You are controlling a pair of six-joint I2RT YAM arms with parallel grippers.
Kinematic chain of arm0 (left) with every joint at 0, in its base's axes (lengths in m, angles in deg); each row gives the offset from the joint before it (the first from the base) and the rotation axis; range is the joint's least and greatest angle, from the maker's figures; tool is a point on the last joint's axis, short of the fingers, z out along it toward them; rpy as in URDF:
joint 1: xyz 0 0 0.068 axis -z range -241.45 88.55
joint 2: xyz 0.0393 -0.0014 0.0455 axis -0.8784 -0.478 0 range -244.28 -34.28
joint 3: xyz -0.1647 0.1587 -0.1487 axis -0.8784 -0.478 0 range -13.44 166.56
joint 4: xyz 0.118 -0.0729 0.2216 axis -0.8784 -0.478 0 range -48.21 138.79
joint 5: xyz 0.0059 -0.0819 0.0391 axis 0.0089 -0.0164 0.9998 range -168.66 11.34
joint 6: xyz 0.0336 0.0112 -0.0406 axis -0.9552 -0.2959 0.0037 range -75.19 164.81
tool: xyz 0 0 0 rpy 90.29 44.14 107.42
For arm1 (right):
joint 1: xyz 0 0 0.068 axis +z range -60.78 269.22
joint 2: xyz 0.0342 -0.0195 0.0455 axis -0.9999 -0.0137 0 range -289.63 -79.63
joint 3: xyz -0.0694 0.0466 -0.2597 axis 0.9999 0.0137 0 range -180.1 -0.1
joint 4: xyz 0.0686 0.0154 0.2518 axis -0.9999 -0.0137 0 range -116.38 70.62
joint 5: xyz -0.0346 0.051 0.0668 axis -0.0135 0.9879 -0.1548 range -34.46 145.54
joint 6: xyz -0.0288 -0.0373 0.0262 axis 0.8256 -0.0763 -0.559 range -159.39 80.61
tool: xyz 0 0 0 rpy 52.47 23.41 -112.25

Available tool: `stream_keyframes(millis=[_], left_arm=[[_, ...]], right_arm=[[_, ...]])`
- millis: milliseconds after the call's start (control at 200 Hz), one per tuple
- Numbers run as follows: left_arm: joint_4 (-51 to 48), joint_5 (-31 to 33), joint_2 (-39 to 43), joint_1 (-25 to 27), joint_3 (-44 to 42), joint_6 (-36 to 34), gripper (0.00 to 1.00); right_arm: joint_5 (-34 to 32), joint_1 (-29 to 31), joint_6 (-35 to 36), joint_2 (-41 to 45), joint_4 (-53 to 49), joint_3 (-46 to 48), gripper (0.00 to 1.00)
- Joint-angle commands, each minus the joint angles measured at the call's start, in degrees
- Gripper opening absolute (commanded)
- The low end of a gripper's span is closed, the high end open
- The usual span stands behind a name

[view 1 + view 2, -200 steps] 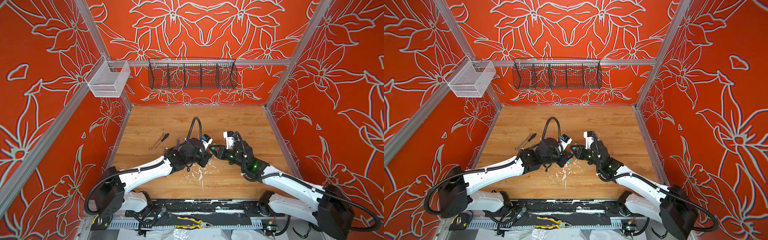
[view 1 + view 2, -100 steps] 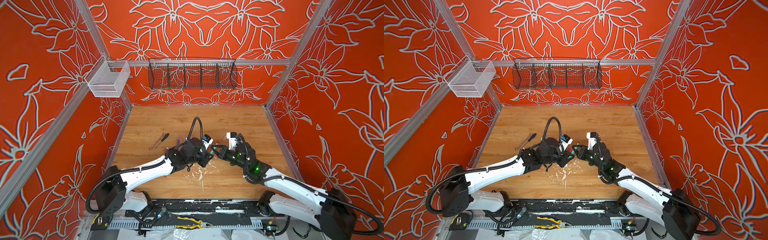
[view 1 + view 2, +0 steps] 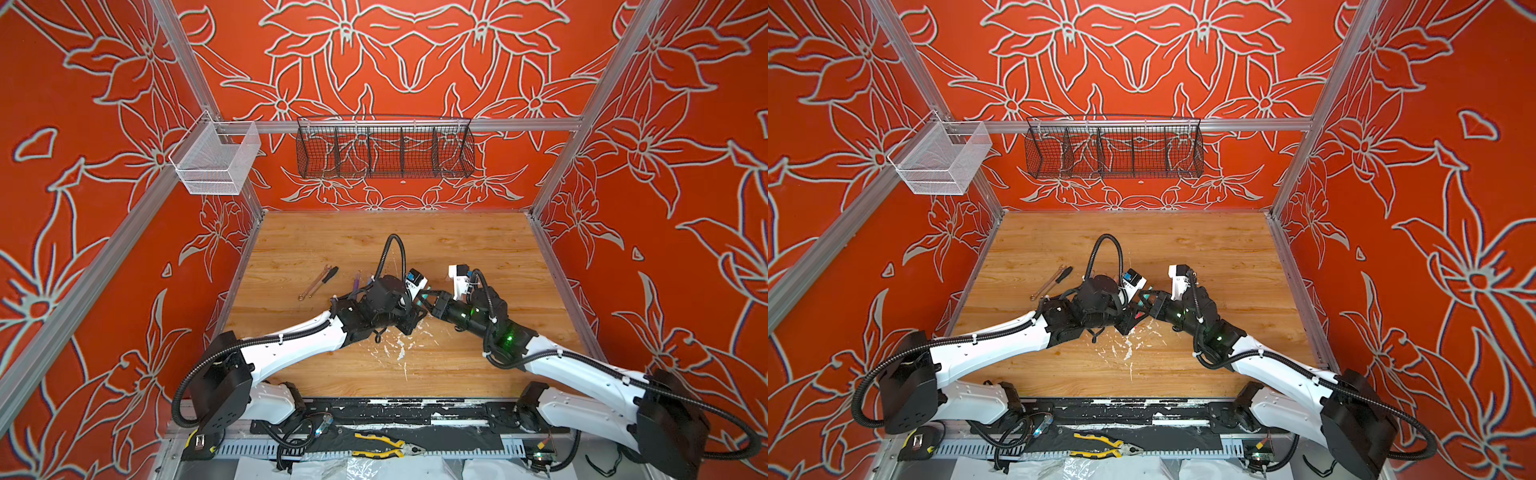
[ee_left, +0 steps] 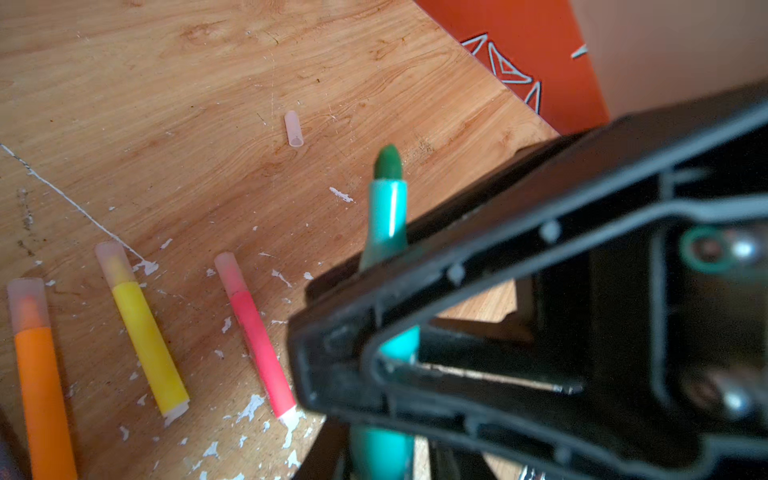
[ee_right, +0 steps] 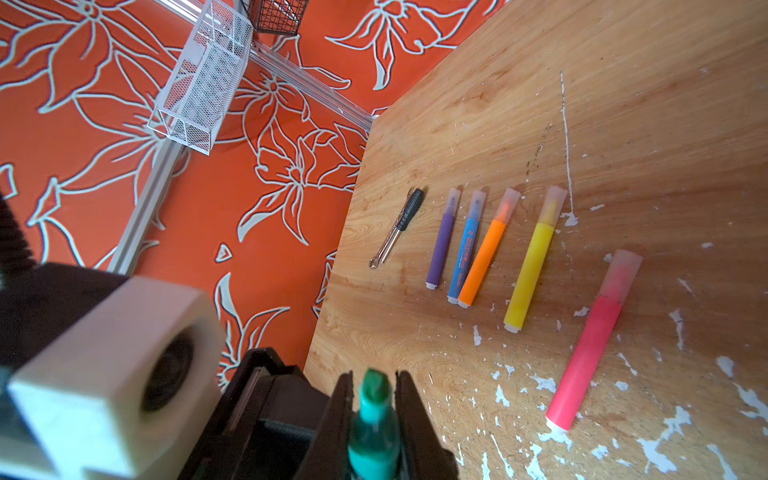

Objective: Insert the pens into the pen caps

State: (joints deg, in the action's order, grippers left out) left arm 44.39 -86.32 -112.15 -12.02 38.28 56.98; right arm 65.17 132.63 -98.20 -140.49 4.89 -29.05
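Observation:
An uncapped green pen (image 4: 388, 216) hangs above the table's middle, where both grippers meet. My right gripper (image 5: 374, 376) is shut on it just behind the dark green tip, and its black finger (image 4: 498, 270) crosses the left wrist view. The pen's tail runs between the jaws of my left gripper (image 4: 382, 457), but blur hides whether they press on it. One loose translucent pen cap (image 4: 294, 129) lies on the wood beyond the tip. The purple (image 5: 441, 245), blue (image 5: 465, 253), orange (image 5: 484, 259), yellow (image 5: 532, 270) and pink-red (image 5: 590, 345) pens lie capped in a row.
A small black-handled tool (image 3: 318, 282) lies left of the pens. White flecks (image 3: 399, 349) dot the wood in front of the grippers. A white mesh basket (image 3: 216, 162) and a black wire basket (image 3: 384, 147) hang on the walls. Yellow-handled pliers (image 3: 382, 444) lie below the table's front edge.
Both grippers stay tip to tip at the middle. My left jaws loosened and are now closing again. The right wrist drifted slightly right and returned.

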Motion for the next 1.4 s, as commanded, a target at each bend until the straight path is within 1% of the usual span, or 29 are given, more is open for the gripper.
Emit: stream_keyframes(millis=[0, 95, 150, 180, 265, 315, 355, 415, 540, 600, 701, 786, 851, 896, 1011, 1081, 1221, 1396], left_arm=[[1.53, -1.12, -0.13, -0.21, -0.22, -0.72, 0.13], [1.41, -0.82, -0.01, -0.21, -0.2, -0.57, 0.0], [0.96, 0.05, 0.03, -0.21, -0.06, -0.36, 0.0], [0.68, 0.75, 0.07, -0.23, -0.03, -0.28, 0.0], [0.1, 3.0, 0.33, -0.55, -0.03, 0.43, 0.0], [0.21, 3.19, 0.58, -1.39, -0.36, 1.23, 0.0], [0.6, 2.93, 0.93, -2.54, -0.96, 2.26, 0.0], [0.97, 2.65, 1.35, -5.15, -1.86, 4.36, 0.0], [0.13, 4.15, 2.05, -10.57, -3.36, 8.85, 0.0], [-0.58, 6.02, 2.56, -12.49, -4.04, 10.62, 0.0], [-2.59, 10.98, 3.6, -13.39, -4.35, 11.57, 0.0], [-2.68, 12.73, 4.63, -13.39, -4.76, 11.49, 0.0], [-2.19, 12.67, 5.25, -13.39, -5.16, 11.1, 0.0], [-2.14, 12.62, 5.34, -13.39, -5.23, 10.97, 0.0], [-2.02, 12.51, 5.08, -13.39, -5.28, 10.93, 0.0], [-2.08, 12.24, 4.84, -13.39, -5.15, 10.8, 0.0], [-2.17, 12.23, 5.48, -13.39, -5.18, 10.64, 0.0], [-1.98, 12.17, 6.15, -13.38, -5.45, 10.32, 0.0]], right_arm=[[-1.19, 0.58, -1.65, -0.91, 3.65, 1.03, 0.02], [-1.31, 0.63, -1.75, -1.14, 4.11, 1.11, 0.02], [-1.55, 0.61, -1.38, -0.98, 3.91, 1.08, 0.02], [-2.05, 0.65, -1.14, -0.79, 3.49, 1.06, 0.05], [-4.65, 0.64, 0.06, 0.92, 0.42, 0.91, 0.25], [-6.83, 0.63, 1.11, 2.52, -2.65, 0.71, 0.37], [-8.85, 0.62, 2.23, 4.3, -5.46, 0.48, 0.43], [-12.15, 0.55, 3.92, 7.14, -9.99, 0.02, 0.49], [-21.37, 0.51, 8.15, 12.62, -21.19, -1.64, 0.54], [-25.97, 0.33, 10.1, 14.26, -25.85, -2.62, 0.54], [-32.39, -0.34, 12.67, 14.74, -32.53, -4.58, 0.56], [-34.83, -1.48, 14.91, 13.17, -36.72, -6.63, 0.58], [-34.72, -3.16, 16.0, 10.78, -39.33, -8.49, 0.58], [-33.23, -5.07, 16.73, 8.57, -40.71, -9.81, 0.59], [-24.8, -10.28, 19.49, 1.1, -41.84, -12.98, 0.59], [-21.97, -12.34, 20.96, -3.76, -43.37, -15.42, 0.58], [-21.49, -14.36, 21.94, -12.81, -47.68, -20.43, 0.53], [-19.38, -15.55, 22.33, -18.84, -46.44, -22.11, 0.53]])
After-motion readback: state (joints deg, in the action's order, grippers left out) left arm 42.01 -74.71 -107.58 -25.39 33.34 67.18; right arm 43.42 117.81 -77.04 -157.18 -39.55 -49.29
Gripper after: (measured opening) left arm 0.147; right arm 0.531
